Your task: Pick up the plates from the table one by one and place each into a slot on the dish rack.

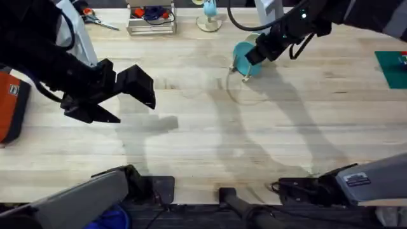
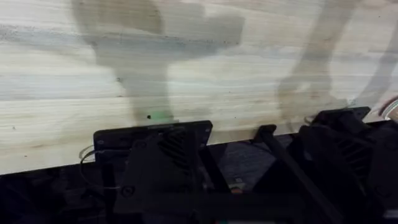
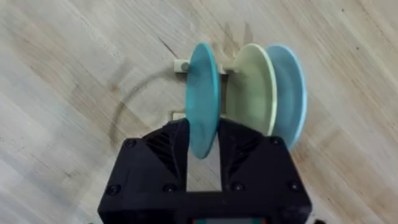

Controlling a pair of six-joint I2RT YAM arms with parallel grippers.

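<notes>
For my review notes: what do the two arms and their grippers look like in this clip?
Both arms are black. The left gripper is a blocky, angular black shape. The right gripper has matte black fingers with ribbed inner faces on a boxy black body with small screws. A black cable loops over the right arm, and grey housings sit at both bases.

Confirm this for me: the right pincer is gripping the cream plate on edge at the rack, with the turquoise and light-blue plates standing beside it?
Not quite. The right pincer grips the turquoise plate; the cream plate and light-blue plate stand on edge beside it at the dish rack, as the right wrist view shows.
</notes>
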